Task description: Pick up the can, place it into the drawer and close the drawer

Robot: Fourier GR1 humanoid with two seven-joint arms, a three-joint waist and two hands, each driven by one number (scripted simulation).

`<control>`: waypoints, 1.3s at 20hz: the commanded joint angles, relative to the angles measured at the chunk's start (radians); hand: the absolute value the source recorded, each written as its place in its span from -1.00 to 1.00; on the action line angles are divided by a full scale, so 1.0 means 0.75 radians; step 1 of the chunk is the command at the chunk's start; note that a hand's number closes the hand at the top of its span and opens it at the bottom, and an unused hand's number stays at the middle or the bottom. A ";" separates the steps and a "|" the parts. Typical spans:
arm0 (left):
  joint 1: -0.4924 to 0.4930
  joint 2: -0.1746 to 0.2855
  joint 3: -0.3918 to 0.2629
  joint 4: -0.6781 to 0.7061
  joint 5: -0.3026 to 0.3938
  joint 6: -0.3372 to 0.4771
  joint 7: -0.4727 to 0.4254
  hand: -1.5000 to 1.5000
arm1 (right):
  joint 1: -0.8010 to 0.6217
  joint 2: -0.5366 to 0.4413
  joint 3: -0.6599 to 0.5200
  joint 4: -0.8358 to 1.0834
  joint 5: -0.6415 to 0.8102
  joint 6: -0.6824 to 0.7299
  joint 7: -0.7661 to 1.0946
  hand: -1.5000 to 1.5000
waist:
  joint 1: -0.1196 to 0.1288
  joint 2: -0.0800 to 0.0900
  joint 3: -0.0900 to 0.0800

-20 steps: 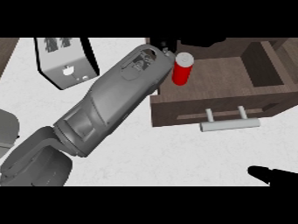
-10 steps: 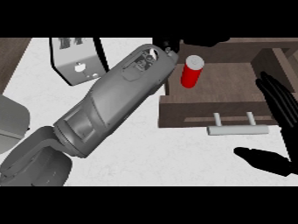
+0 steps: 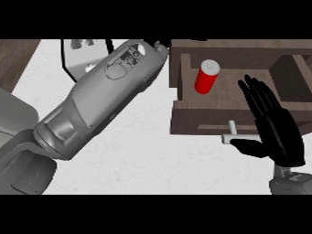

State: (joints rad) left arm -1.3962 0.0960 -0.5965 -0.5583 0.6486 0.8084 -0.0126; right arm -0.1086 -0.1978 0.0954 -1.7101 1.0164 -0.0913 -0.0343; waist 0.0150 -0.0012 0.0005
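The red can [image 3: 206, 77] stands upright inside the open wooden drawer [image 3: 185, 103], near its left wall; nothing else shows in it. Placing looks done, so closing is the step in hand. The right hand [image 3: 277, 123], fingers straight and flat, hangs over the drawer's front by the white handle [image 3: 231, 132], and should next push it inward. The left hand is hidden.

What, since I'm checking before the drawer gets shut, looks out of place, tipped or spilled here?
Nothing stands out. The red can stands upright inside the open drawer, and nothing is spilled. The right hand, fingers straight, lies over the drawer's front beside its handle.
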 commanded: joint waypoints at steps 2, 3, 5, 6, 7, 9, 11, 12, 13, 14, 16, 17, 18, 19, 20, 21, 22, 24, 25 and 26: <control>0.054 0.078 -0.021 -0.133 -0.059 0.019 0.121 -1.00 | -0.145 0.049 -0.047 0.314 0.059 -0.164 -0.049 -1.00 | 0.015 -0.003 0.000; 0.098 0.099 -0.020 -0.190 -0.059 0.031 0.087 -1.00 | -0.149 0.034 -0.090 0.429 0.040 -0.223 -0.105 -1.00 | 0.033 -0.003 0.001; 0.112 0.141 -0.031 -0.235 -0.069 0.001 0.136 -1.00 | -0.258 0.110 -0.066 0.542 0.105 -0.263 -0.035 -1.00 | 0.049 -0.001 0.000; 0.079 0.188 -0.049 -0.281 -0.092 0.017 0.221 -1.00 | -0.214 0.093 -0.078 0.527 0.092 -0.288 -0.070 -1.00 | 0.036 -0.007 0.001; 0.107 0.206 -0.006 -0.300 -0.083 -0.003 0.180 -1.00 | -0.311 0.090 -0.084 0.573 0.111 -0.265 -0.048 -1.00 | 0.028 -0.002 0.000; 0.161 0.248 -0.046 -0.375 -0.104 0.000 0.220 -1.00 | -0.272 0.085 -0.100 0.667 0.145 -0.348 -0.078 -1.00 | 0.044 -0.004 0.000; 0.153 0.322 -0.019 -0.414 -0.091 -0.049 0.271 -1.00 | -0.341 0.058 -0.138 0.761 0.126 -0.377 -0.129 -1.00 | 0.046 0.000 0.001; 0.126 0.335 -0.021 -0.426 -0.103 -0.031 0.317 -1.00 | -0.352 0.043 -0.133 0.772 0.146 -0.354 -0.120 -1.00 | 0.037 -0.002 0.001; 0.188 0.327 -0.020 -0.450 -0.096 -0.045 0.270 -1.00 | -0.420 0.062 -0.165 0.880 0.165 -0.419 -0.106 -1.00 | 0.063 0.006 0.001; 0.201 0.358 -0.027 -0.478 -0.109 -0.053 0.297 -1.00 | -0.470 0.060 -0.152 0.880 0.203 -0.388 -0.066 -1.00 | 0.050 0.002 0.000; 0.220 0.366 -0.044 -0.525 -0.114 -0.035 0.352 -1.00 | -0.467 0.095 -0.150 0.965 0.240 -0.494 -0.080 -1.00 | 0.059 0.003 0.001; 0.270 0.402 -0.034 -0.567 -0.119 -0.059 0.313 -1.00 | -0.537 0.052 -0.193 1.000 0.217 -0.469 -0.087 -1.00 | 0.060 0.004 0.000; 0.278 0.418 -0.017 -0.556 -0.118 -0.062 0.310 -1.00 | -0.487 0.118 -0.157 1.028 0.257 -0.586 -0.100 -1.00 | 0.052 0.008 0.001; 0.310 0.402 -0.043 -0.583 -0.129 -0.050 0.311 -1.00 | -0.534 0.079 -0.209 1.091 0.246 -0.599 -0.100 -1.00 | 0.067 0.011 0.002; 0.304 0.458 -0.032 -0.631 -0.123 -0.073 0.363 -1.00 | -0.589 0.080 -0.218 1.103 0.249 -0.592 -0.085 -1.00 | 0.066 0.005 0.001; 0.336 0.432 -0.054 -0.674 -0.137 -0.025 0.376 -1.00 | -0.640 0.098 -0.224 1.142 0.273 -0.623 -0.057 -1.00 | 0.074 0.004 0.001; 0.309 0.479 -0.012 -0.681 -0.112 -0.071 0.397 -1.00 | -0.655 0.092 -0.250 1.196 0.238 -0.665 -0.103 -1.00 | 0.075 0.010 0.002; 0.354 0.456 -0.051 -0.724 -0.143 -0.032 0.399 -1.00 | -0.703 0.112 -0.265 1.288 0.276 -0.736 -0.077 -1.00 | 0.088 0.013 0.002; 0.336 0.501 -0.025 -0.710 -0.144 -0.059 0.412 -1.00 | -0.758 0.080 -0.279 1.334 0.264 -0.732 -0.115 -1.00 | 0.077 0.016 0.002; 0.365 0.490 -0.021 -0.745 -0.155 -0.026 0.405 -1.00 | -0.815 0.081 -0.298 1.358 0.256 -0.726 -0.095 -1.00 | 0.068 0.013 0.002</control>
State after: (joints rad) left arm -1.1551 0.4366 -0.6198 -1.0626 0.5469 0.7767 0.2733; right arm -0.6260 -0.1664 -0.1011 -0.8400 1.2204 -0.6129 -0.1107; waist 0.0592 -0.0138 -0.0171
